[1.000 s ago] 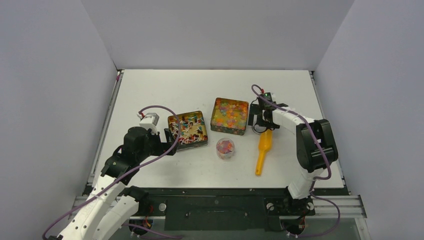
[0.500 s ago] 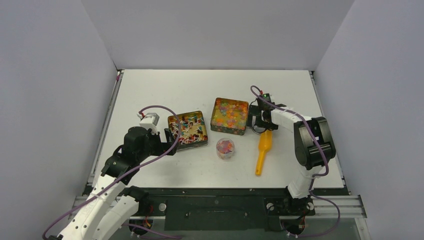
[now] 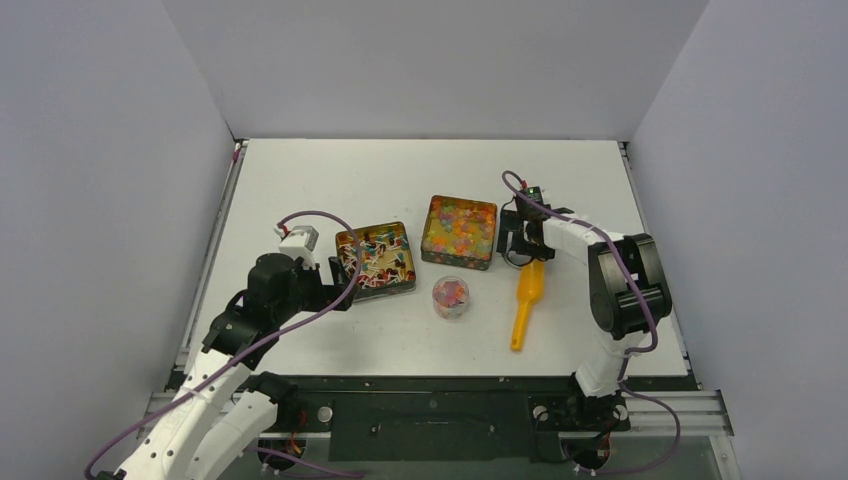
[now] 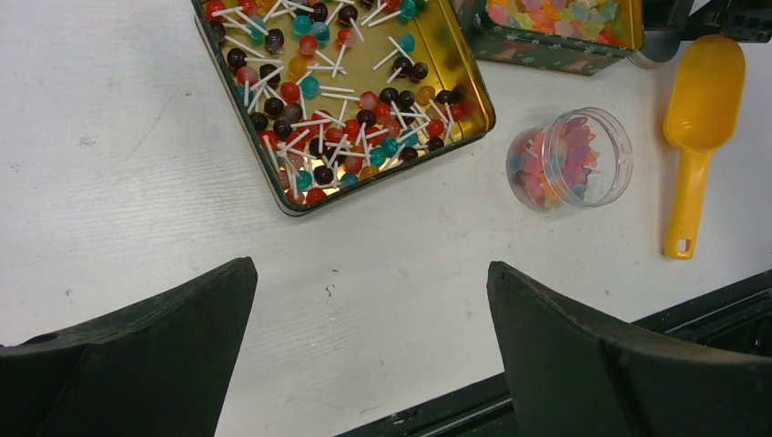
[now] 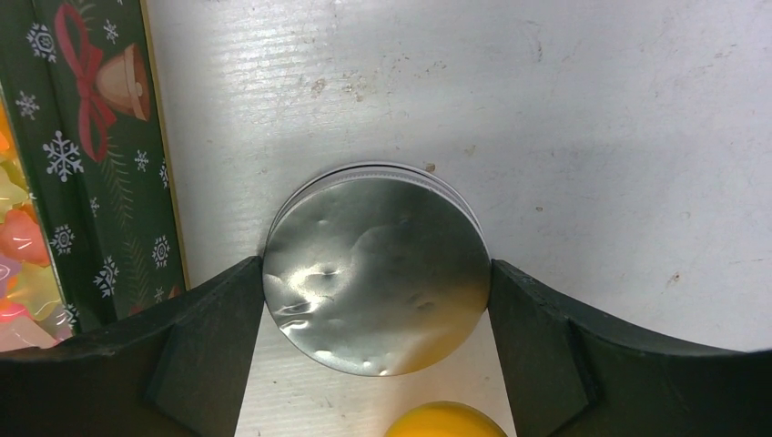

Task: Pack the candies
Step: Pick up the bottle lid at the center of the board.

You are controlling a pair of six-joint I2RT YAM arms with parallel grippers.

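The right gripper (image 5: 375, 275) pinches a round silver metal lid (image 5: 378, 232), one black finger pressed against each side of its edge; the wrist view does not show whether the lid rests on the white table (image 4: 109, 182) or sits slightly above it. The lid is just beside the outer wall of a dark green square tin printed with snowflakes and bells (image 5: 100, 164), which is filled with soft orange, yellow and pink candies (image 3: 458, 222). The bowl of a yellow-orange plastic scoop (image 4: 699, 118) lies close to the lid on its near side, its handle pointing toward the arm bases. The left gripper (image 4: 370, 269) hangs above bare table with its fingers spread wide and nothing between them, near the front corner of a gold-lined square tin (image 4: 464, 73) full of small red, blue and dark lollipops on white sticks (image 4: 337, 100). A small clear round plastic jar (image 4: 624, 173) stands uncovered in front of the gap between the two tins, left of the scoop, and is partly filled with pink, blue and orange sweets (image 4: 557, 164).
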